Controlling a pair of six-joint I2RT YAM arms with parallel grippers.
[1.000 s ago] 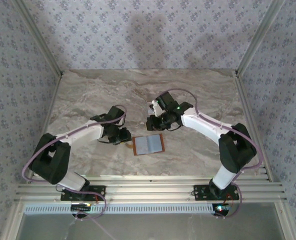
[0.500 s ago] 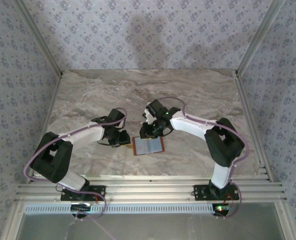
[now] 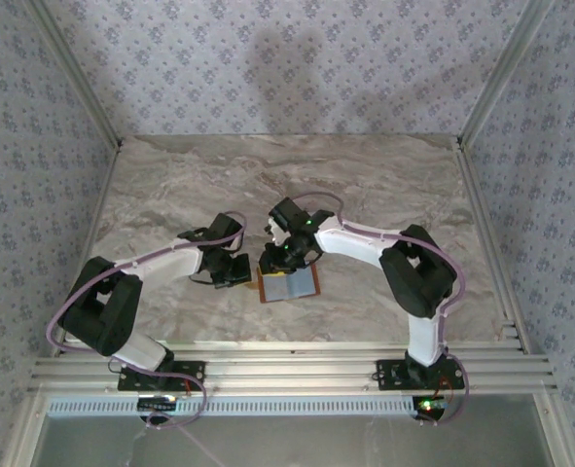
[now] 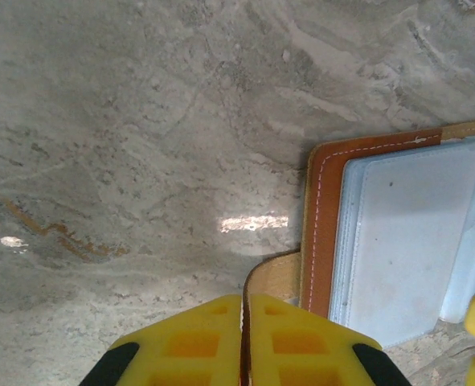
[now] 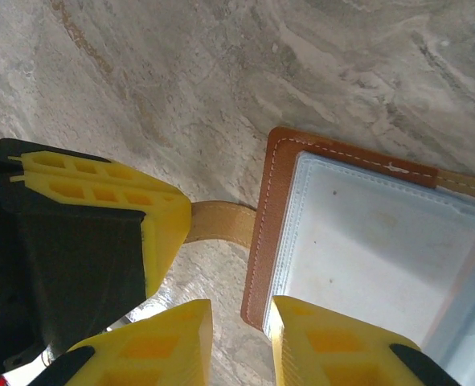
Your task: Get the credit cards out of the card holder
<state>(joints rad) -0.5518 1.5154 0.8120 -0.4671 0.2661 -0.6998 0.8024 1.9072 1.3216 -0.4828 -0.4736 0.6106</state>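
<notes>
Left gripper [image 4: 243, 310] pinched shut on the tan strap [image 4: 274, 277] of the open card holder [image 4: 321, 217], right gripper [image 5: 239, 322] narrowly parted at its brown edge, holder lying flat mid-way across the marble table [image 3: 170, 185].

I have both arms bent inward, wrists pitched down, nearly meeting. Left gripper [image 4: 243, 304] fingers are pressed together, pinching the card holder [image 4: 321, 233] strap. Right gripper [image 5: 242, 318] jaws are slightly apart.

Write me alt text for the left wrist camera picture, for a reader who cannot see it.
The left gripper, shut, pinches the tan strap of the open card holder, which lies on a marble table.
</notes>
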